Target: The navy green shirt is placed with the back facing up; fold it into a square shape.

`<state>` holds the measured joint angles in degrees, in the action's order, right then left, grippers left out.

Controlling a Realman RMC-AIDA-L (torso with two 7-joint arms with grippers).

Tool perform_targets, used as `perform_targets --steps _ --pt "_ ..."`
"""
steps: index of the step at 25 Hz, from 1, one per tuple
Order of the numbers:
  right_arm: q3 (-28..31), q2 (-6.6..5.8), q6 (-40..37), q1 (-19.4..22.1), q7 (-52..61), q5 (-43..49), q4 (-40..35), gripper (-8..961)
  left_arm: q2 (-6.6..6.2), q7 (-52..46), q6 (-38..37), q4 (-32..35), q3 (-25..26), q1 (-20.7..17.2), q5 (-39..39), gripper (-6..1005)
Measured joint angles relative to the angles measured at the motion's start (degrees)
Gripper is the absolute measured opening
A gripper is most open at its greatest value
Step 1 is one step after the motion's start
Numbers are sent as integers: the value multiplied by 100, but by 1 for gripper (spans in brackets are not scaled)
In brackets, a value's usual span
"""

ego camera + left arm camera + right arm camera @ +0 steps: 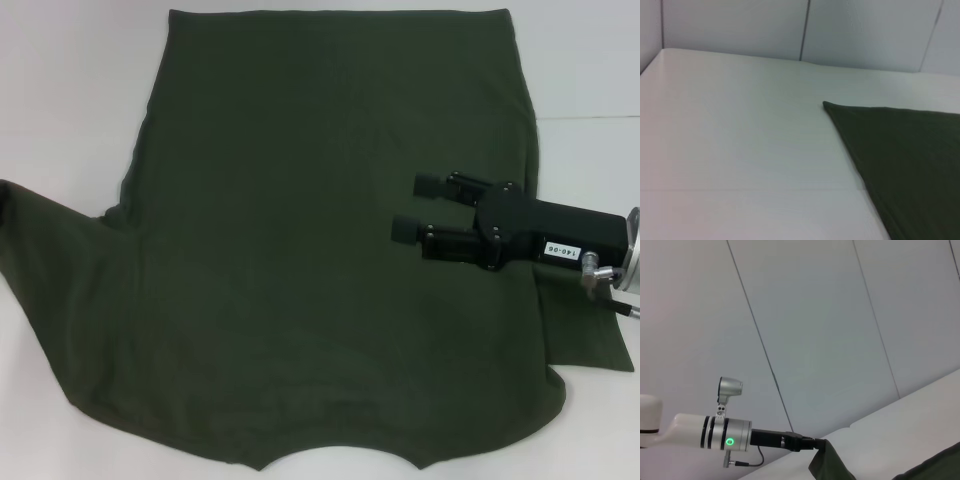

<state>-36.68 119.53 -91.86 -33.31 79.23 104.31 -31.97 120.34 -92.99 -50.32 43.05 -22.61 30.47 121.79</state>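
The navy green shirt (300,260) lies spread on the white table (70,90), plain side up, hem at the far side and neck notch at the near edge. My right gripper (418,207) hovers over the shirt's right side, pointing left, open and holding nothing. The left gripper is outside the head view. In the right wrist view the left gripper (812,444) is shut on a raised bit of the shirt (827,465). The left sleeve (40,240) runs off toward the left edge. A hem corner of the shirt (900,150) shows in the left wrist view.
The right sleeve (580,330) lies flat under my right arm. Bare white table (740,140) surrounds the shirt, with grey wall panels (815,330) behind it.
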Motion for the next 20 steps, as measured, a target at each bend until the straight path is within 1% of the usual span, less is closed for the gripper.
perform_targets --steps 4,10,13,16,20 --pt "-5 0 18 1 0 0 1 924 29 -25 -59 96 -125 -27 2 -2" --pt "-3 0 20 17 -15 1 16 924 40 -52 -157 105 -142 -39 3 -2" --pt "3 0 20 18 -14 1 19 924 48 -136 -356 139 -143 -72 3 -1" --pt "0 0 20 18 -13 2 19 924 72 -336 -819 320 -146 -149 3 -1" --pt "-5 0 19 19 -14 2 19 924 133 -650 -1715 713 -151 -243 9 -2"
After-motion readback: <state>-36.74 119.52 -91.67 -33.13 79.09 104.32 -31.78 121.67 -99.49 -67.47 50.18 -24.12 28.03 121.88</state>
